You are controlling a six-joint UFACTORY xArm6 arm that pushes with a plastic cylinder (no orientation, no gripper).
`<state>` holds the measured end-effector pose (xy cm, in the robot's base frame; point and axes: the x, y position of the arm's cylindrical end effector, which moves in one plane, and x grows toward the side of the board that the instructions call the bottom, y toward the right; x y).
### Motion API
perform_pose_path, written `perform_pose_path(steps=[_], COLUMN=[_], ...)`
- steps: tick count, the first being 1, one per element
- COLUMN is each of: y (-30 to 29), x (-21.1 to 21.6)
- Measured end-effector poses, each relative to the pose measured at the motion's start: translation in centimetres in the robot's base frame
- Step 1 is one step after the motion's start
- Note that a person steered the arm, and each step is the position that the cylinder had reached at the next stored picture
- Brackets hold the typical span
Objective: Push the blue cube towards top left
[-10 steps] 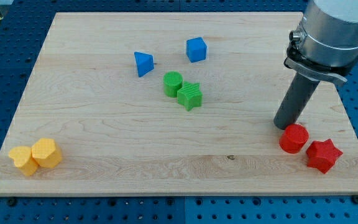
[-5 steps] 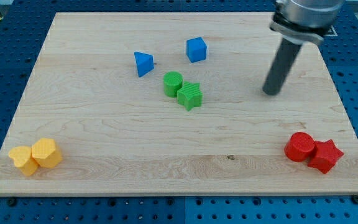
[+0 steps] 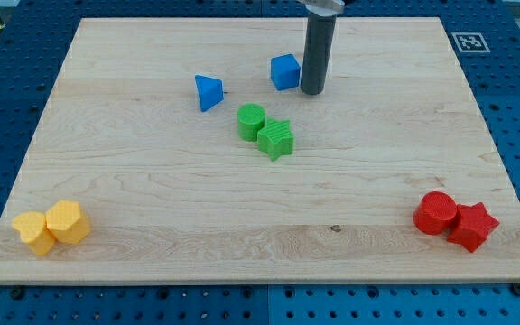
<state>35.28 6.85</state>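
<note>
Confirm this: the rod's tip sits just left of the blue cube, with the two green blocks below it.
Not quite. In the camera view my tip sits just right of the blue cube, not left. The two green blocks do lie below it.

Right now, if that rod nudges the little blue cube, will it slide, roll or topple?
Probably slide: the small blue cube sits flat-faced on the smooth wooden board. It looks rigid and light, so unlikely to topple. My tip sits just to its right, slightly lower, so an off-centre push might spin it.
</note>
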Motion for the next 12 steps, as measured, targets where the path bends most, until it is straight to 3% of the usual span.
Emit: perform_pose_path(steps=[1,3,12], y=[0.0,-6.9,-26.3], x=[0.0,-5.2,-6.4])
